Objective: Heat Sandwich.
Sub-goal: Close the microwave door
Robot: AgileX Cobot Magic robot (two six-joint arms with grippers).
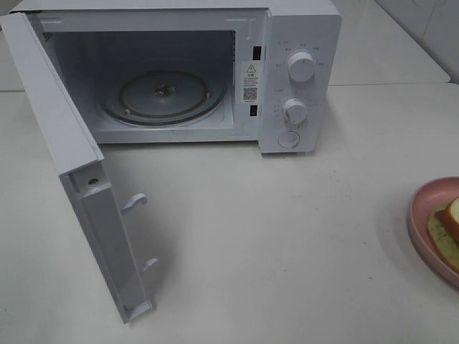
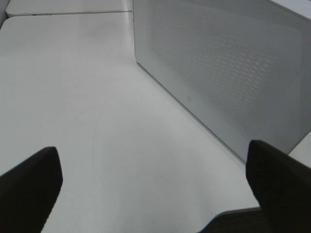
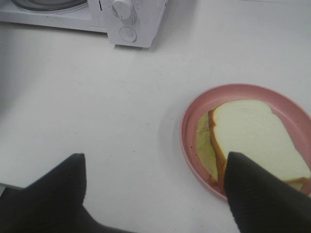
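Observation:
The sandwich (image 1: 447, 221), white bread with pale yellow-green filling, lies on a round pink plate (image 1: 423, 208) at the table's right edge, cut off by the frame. In the right wrist view the sandwich (image 3: 252, 136) and its plate (image 3: 243, 90) lie just ahead of my right gripper (image 3: 155, 162). That gripper is open, with nothing between its fingers; one black finger (image 3: 262, 194) overlaps the near end of the bread in the picture. My left gripper (image 2: 151, 160) is open and empty above bare table. Neither gripper shows in the high view.
The white microwave (image 1: 301, 72) stands at the back with its door (image 1: 64, 107) swung wide toward the front left. A glass turntable (image 1: 163, 97) sits inside. The door's perforated outer face (image 2: 228, 68) fills the upper right of the left wrist view. Two knobs (image 1: 300, 67) are on the right panel.

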